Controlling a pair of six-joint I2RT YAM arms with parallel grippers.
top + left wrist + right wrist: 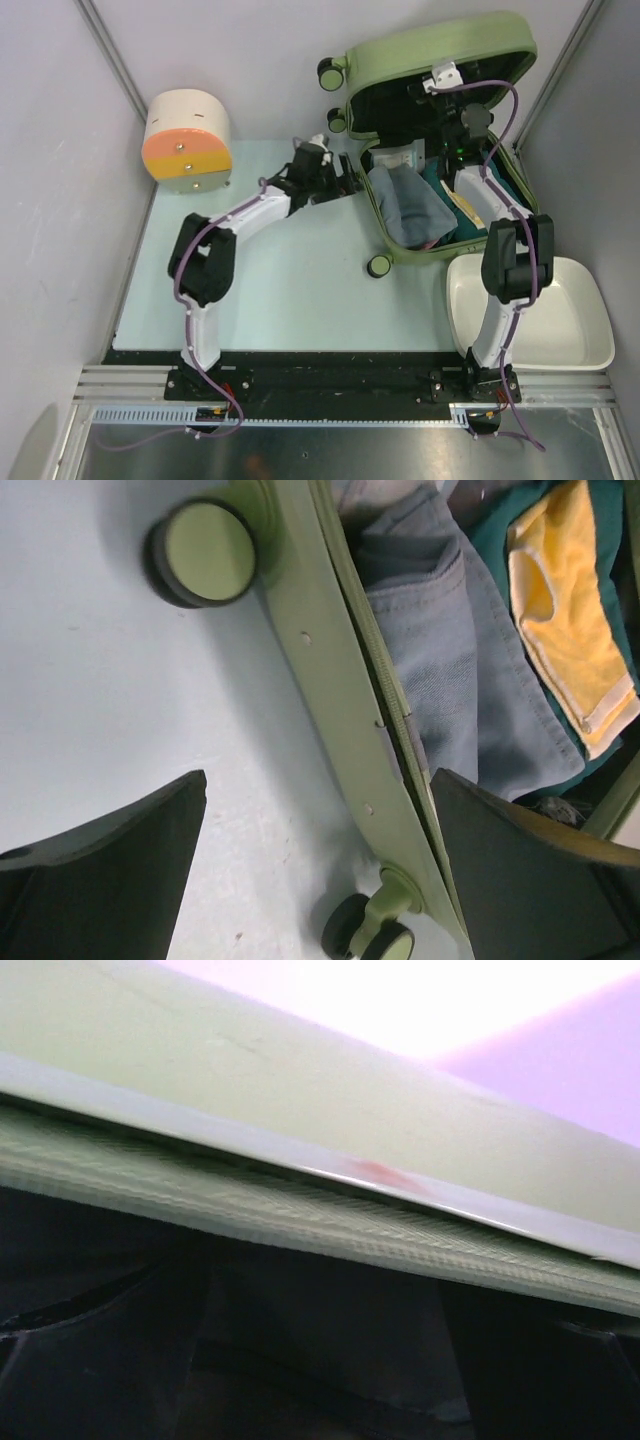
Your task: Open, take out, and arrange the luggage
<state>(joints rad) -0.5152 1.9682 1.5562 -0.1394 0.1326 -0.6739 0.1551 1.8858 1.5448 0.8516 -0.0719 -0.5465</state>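
The pale olive-green luggage lies open at the far right of the table, its lid raised at the back and showing black lining. Inside lie folded blue jeans, a yellow cloth and teal fabric. My left gripper is open at the case's left wall; in the left wrist view its jaws stand either side of the green rim, one over the table and one over the jeans. My right gripper is up inside the lid, open, with the lid's rim just above and black lining between the jaws.
A round cream-and-orange drum container stands at the far left. A white oval basin sits at the near right, beside my right arm. The pale blue mat lies between them. Grey walls close in both sides.
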